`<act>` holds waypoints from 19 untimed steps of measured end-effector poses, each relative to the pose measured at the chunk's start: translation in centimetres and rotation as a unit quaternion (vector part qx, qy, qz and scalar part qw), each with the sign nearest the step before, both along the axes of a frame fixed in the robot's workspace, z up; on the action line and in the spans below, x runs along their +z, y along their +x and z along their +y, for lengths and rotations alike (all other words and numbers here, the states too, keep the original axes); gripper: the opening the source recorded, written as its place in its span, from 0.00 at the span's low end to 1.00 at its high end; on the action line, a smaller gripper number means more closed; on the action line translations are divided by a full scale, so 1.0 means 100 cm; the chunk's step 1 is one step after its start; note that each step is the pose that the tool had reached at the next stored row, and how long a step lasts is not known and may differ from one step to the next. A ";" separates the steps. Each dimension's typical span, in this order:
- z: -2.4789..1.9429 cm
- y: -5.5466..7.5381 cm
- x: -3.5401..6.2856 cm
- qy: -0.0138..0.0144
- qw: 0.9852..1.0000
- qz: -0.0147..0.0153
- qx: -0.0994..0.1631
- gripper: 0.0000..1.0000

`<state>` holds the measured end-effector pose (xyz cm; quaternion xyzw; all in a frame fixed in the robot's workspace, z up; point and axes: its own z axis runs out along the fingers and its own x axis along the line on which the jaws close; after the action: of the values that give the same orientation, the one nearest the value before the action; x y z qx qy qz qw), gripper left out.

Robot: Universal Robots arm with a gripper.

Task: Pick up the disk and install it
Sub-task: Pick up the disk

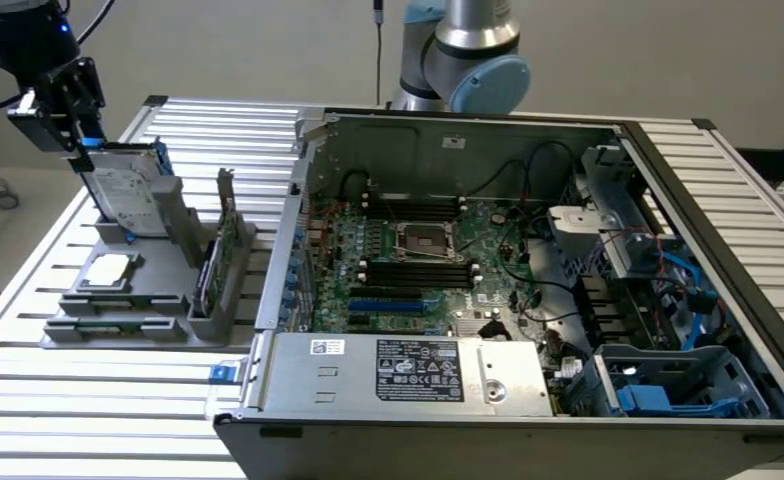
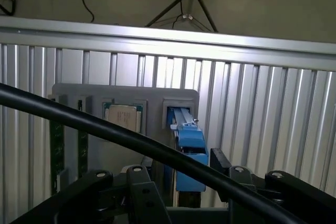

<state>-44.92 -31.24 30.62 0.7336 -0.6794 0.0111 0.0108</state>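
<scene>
The disk (image 1: 128, 190), a silver-grey drive with a white label in a blue carrier, stands on edge in a slot of the grey holder (image 1: 125, 325) at the exterior view's left. My gripper (image 1: 85, 140) hangs right over its top edge. In the wrist view the disk's blue carrier edge (image 2: 189, 145) runs up between my two black fingers (image 2: 143, 182), which straddle it. A thin gap shows on one side, so my gripper (image 2: 184, 176) reads as open around the disk, which still sits in its slot.
The open computer case (image 1: 526, 130) takes up the middle and the exterior view's right, with the motherboard (image 1: 412, 265), the power supply (image 1: 406, 370) and a blue-lined drive bay (image 1: 666, 395). On the holder are a small square chip (image 1: 109, 270) and an upright circuit card (image 1: 212, 265). A black cable (image 2: 79, 121) crosses the wrist view.
</scene>
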 end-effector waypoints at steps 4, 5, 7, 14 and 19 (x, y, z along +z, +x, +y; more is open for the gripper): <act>-0.0003 0.000 -0.0073 0.000 1.000 0.000 0.000 0.54; -0.0003 0.000 -0.0091 0.000 1.000 0.000 0.001 0.54; -0.0004 0.000 -0.0128 0.000 1.000 0.000 0.001 0.54; -0.0003 0.000 -0.0184 0.000 1.000 0.000 0.001 0.54; -0.0001 0.001 -0.0185 0.000 1.000 0.000 0.001 0.54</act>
<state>-44.79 -31.25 28.76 0.7341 -0.6789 0.0114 0.0105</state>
